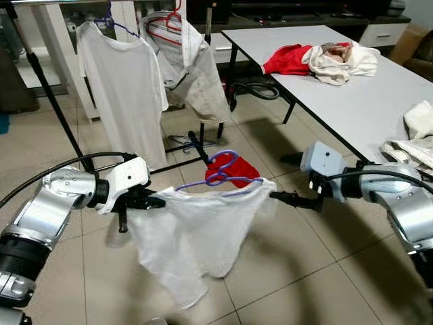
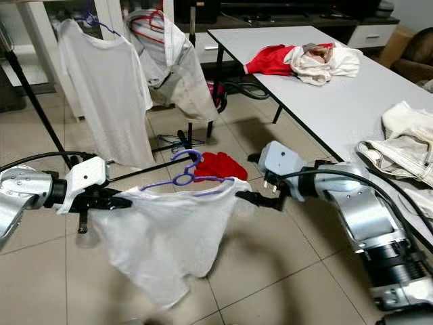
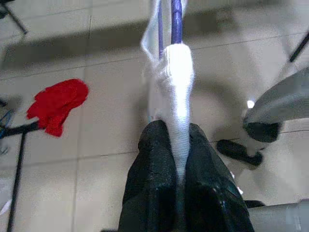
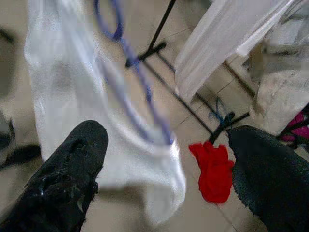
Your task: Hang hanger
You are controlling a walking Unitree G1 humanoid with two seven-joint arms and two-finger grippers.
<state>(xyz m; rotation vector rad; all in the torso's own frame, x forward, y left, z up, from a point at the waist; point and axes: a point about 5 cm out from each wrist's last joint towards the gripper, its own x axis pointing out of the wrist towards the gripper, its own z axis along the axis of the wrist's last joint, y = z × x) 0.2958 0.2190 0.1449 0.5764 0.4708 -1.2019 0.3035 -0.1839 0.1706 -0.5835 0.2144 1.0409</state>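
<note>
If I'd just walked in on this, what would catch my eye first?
Most likely the white shirt on a purple hanger, held up in mid-air over the tiled floor. The left gripper pinches one shoulder of it, while the right gripper sits open at the other end. Behind, two garments already hang on a rack, and a red cloth lies on the floor.

Both head cams look forward and down at the beige tiled floor (image 1: 284, 271), and they share the long white table (image 2: 325, 101). The left wrist cam sits super close, looking along its black fingers (image 3: 154, 188). The right wrist cam faces the black clothes rack (image 4: 159, 43).
</note>
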